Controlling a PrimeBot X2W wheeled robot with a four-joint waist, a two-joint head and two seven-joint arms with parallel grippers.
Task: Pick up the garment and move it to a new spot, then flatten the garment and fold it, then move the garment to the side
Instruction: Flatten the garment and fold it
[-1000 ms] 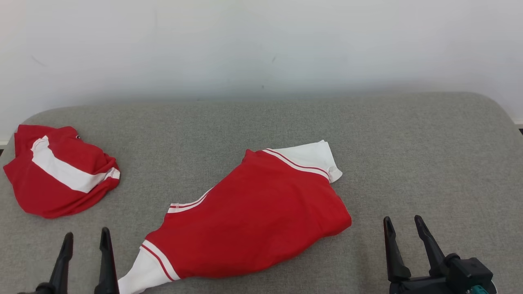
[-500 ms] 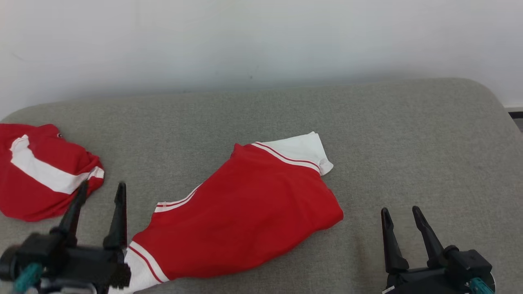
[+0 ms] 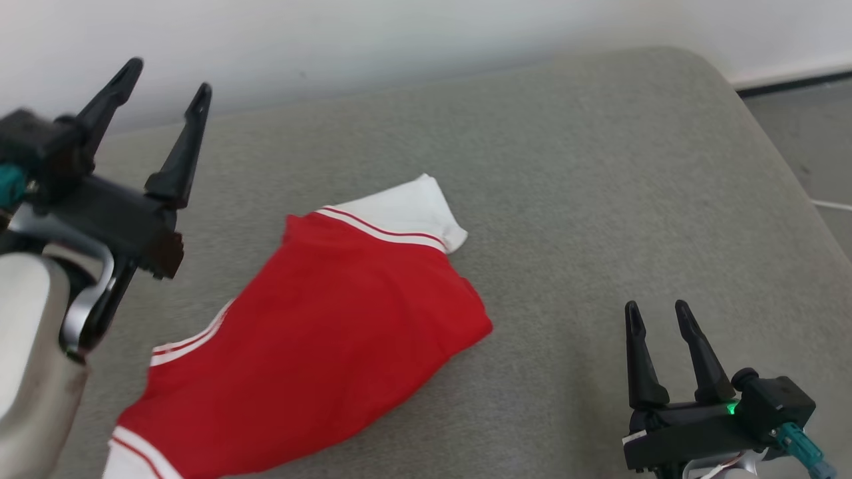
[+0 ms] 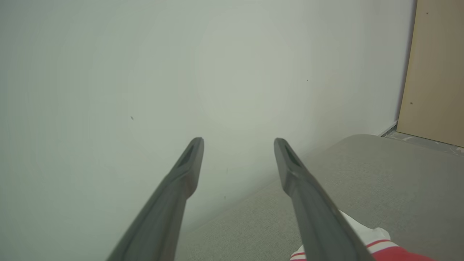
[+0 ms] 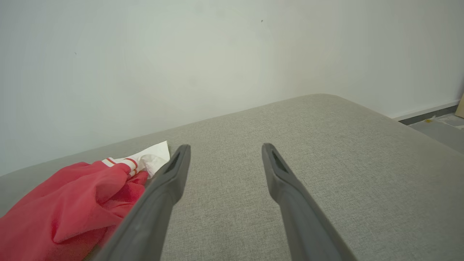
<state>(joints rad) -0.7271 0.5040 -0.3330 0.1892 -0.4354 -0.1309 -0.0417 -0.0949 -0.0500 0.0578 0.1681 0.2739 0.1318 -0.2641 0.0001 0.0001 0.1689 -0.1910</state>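
Red garment [image 3: 319, 332] with white striped trim lies on the grey fabric-covered bench [image 3: 599, 166]. It runs diagonally from the near left corner of the head view up toward the middle. It is not flat: the body is doubled over itself. One white sleeve [image 3: 406, 203] sticks out at the far end and a white cuff [image 3: 130, 459] shows at the near-left end.

Left hand [image 3: 170, 76] is raised well above the bench at the left, fingers spread apart with nothing between them, pointing toward the pale wall [image 3: 333, 40]. Right hand [image 3: 657, 306] sits low at the right, well apart from the garment's right edge, fingers also spread and empty. Neither hand touches the cloth.

Handling, judged from the look:
- Thin knit, light, fully limp, no stiffness.
- It likely sags and bunches when lifted from one point, and stacked layers may slide over each other.
- Not fragile, and not slippery against the textured bench cover.
- A pinch may catch only the top layer.

Best holds seem to be the edges:
- The far white sleeve near its striped seam for one hand.
- The near-left cuff or hem corner for the other hand.
- Two holds far apart let the cloth hang open rather than ball up.
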